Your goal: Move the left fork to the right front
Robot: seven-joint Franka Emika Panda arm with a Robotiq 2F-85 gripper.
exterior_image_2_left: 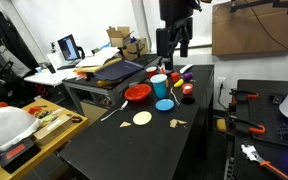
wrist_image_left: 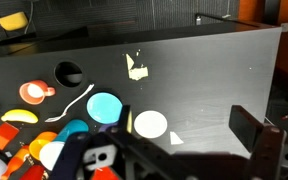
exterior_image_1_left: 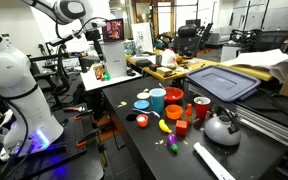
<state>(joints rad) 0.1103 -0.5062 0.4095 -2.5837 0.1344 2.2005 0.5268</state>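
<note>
spread claw (wrist_image_left: 169,155) hanging empty over the bench (wrist_image_left: 214,80), fork lying untouched
just beyond the claw a white disc (wrist_image_left: 150,124) and a blue disc (wrist_image_left: 104,106) are lying; beside the blue one the left fork (wrist_image_left: 77,103) is resting flat, looking light, stiff, slippery, so pinching mid-handle is seeming best. paper scraps (wrist_image_left: 136,68) are sitting farther off.

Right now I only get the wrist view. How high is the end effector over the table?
Observer: The end effector hangs well above the table, open, holding nothing.
Operator: Anything outside my frame?
Observer: A grey kettle stands by a red cup.
Operator: Other white things near it?
Observer: A long flat white strip lies beside the kettle, toward the table edge. It is not your fork.
</note>
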